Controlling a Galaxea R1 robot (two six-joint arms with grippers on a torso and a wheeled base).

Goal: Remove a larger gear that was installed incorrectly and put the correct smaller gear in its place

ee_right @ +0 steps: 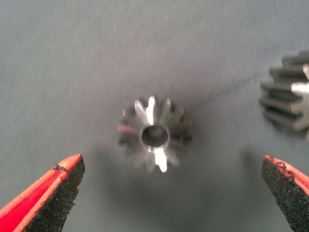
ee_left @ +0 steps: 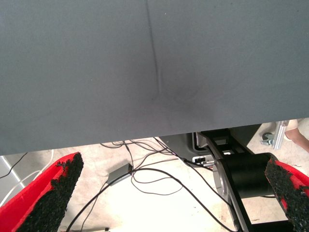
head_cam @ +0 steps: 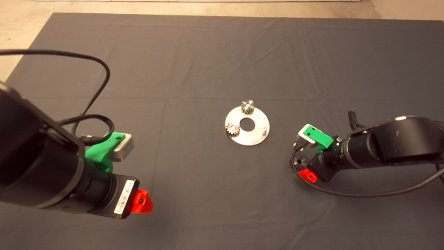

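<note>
The smaller gear point(ee_right: 154, 134), shiny with flared slanted teeth and a centre hole, lies flat on the mat. My right gripper point(ee_right: 172, 164) is open, one finger on each side of it, not touching. In the head view this gear point(head_cam: 297, 161) peeks out under the right gripper point(head_cam: 300, 161), right of the silver disc point(head_cam: 255, 139). A darker straight-toothed gear point(ee_right: 287, 96), probably the larger gear, lies beside it, cut by the picture's edge. The disc carries two small silver gears point(head_cam: 247, 107) point(head_cam: 233, 130) and a bare peg point(head_cam: 264, 130). My left gripper point(head_cam: 138, 194) waits open at the lower left.
The disc has a round centre hole point(head_cam: 247, 124). The left wrist view shows the mat's edge point(ee_left: 145, 135) and, beyond it, floor with cables point(ee_left: 145, 179). A black cable point(head_cam: 364, 192) loops below the right arm. Bare mat lies around the disc.
</note>
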